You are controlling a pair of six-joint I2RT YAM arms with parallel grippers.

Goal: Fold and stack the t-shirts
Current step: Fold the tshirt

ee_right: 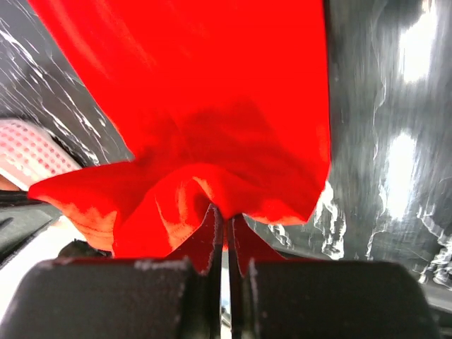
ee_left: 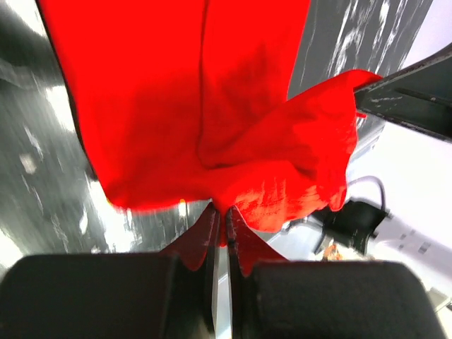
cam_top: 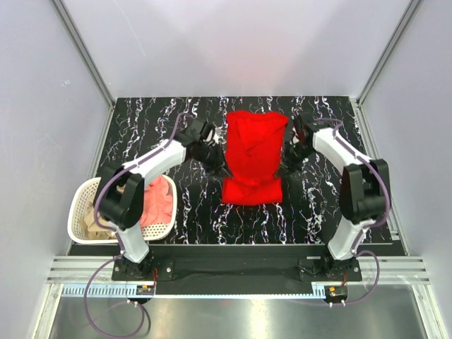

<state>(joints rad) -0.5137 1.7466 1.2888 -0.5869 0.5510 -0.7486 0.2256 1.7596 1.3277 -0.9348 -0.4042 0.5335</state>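
A red t-shirt point(cam_top: 254, 155) lies lengthwise on the black marbled table point(cam_top: 155, 120), partly folded, its near part lifted off the surface. My left gripper point(cam_top: 214, 157) is shut on the shirt's left edge; the left wrist view shows the cloth point(ee_left: 212, 106) pinched between the closed fingers at my left gripper point(ee_left: 224, 215). My right gripper point(cam_top: 291, 152) is shut on the shirt's right edge; the right wrist view shows red cloth point(ee_right: 212, 106) bunched at the closed fingers of my right gripper point(ee_right: 226, 215).
A white basket point(cam_top: 82, 201) stands at the table's left front edge with pink cloth point(cam_top: 159, 201) and beige cloth in it. The table's front edge runs just above the arm bases. White walls enclose the cell.
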